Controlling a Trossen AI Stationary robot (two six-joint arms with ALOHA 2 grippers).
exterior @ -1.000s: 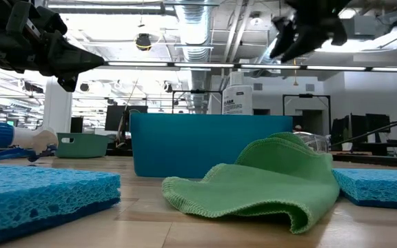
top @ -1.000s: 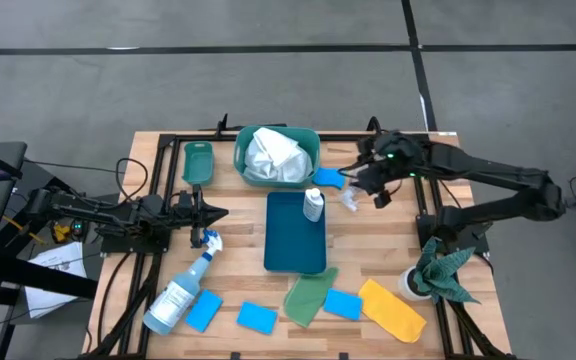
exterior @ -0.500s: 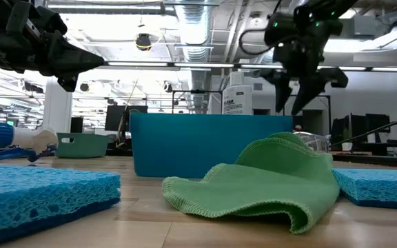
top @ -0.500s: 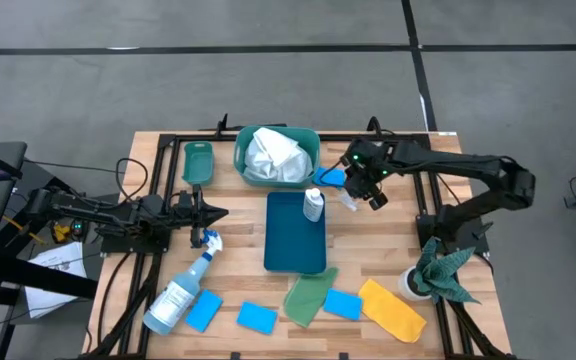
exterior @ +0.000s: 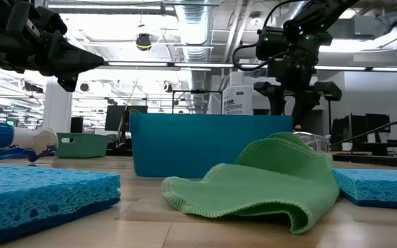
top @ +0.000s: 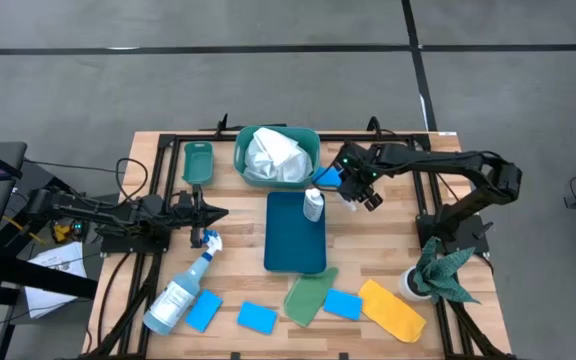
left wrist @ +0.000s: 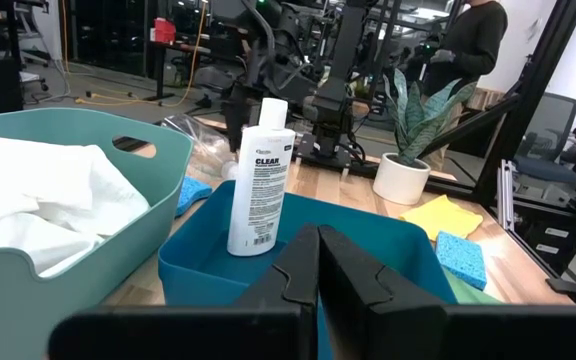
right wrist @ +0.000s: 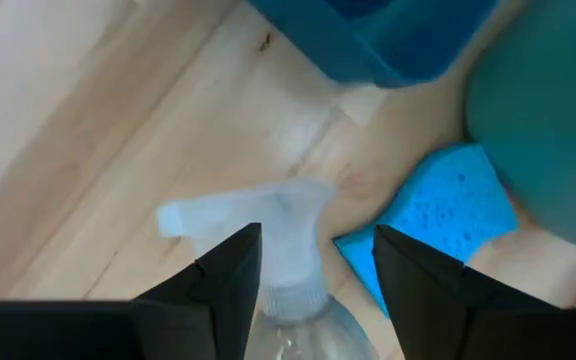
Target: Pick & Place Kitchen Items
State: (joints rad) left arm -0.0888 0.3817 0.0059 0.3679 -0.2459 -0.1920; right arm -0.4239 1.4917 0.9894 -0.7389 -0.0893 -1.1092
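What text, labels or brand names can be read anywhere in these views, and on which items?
"CLEAR": on the label of the white bottle standing in the blue tray, left wrist view.
Smaller lines under that word: too small to read.
Same bottle's label in the low view: printed lines, too blurred to read.
Papers beside the table, high view: print unreadable.
Nothing else carries readable text.

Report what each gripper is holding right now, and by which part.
Nothing is held. The right gripper is open, its fingers above the neck of a clear spray bottle lying on the table, not closed on it. The left gripper is shut and empty.
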